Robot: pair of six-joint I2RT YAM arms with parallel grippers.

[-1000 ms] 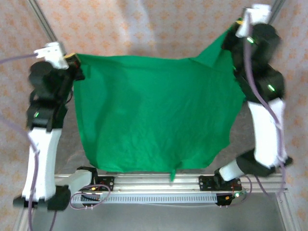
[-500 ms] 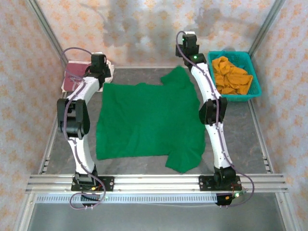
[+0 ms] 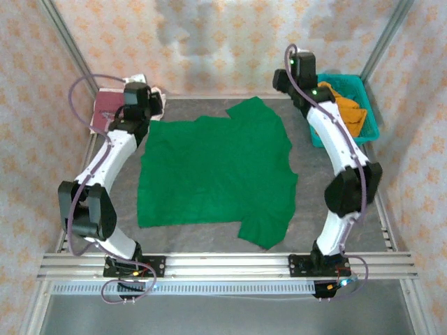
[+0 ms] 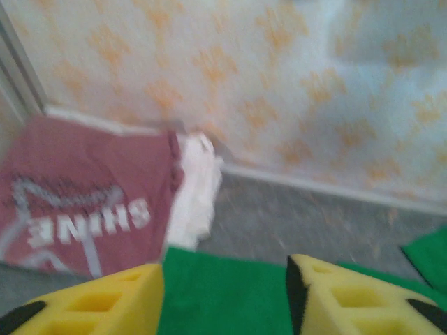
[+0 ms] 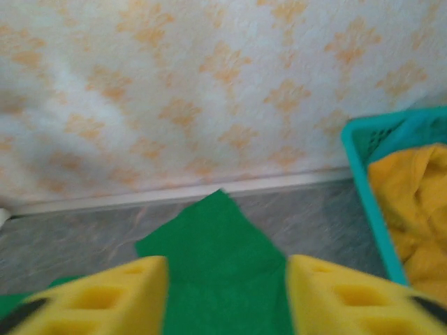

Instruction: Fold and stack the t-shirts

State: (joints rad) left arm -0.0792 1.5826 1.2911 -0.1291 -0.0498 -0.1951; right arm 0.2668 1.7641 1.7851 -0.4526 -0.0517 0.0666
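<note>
We hold both agape and empty above the green t-shirt (image 3: 213,171): left gripper (image 4: 225,279) over its hem corner, right gripper (image 5: 227,272) over a sleeve, its length running between them.

Pale walls (image 3: 209,42) printed with a repeating orange floral motif enclose a grey, mottled tabletop (image 3: 195,241). Slanted aluminium posts (image 3: 59,35) stand in the back corners, and a metal rail (image 3: 230,264) crosses the near edge under soft, even light
</note>
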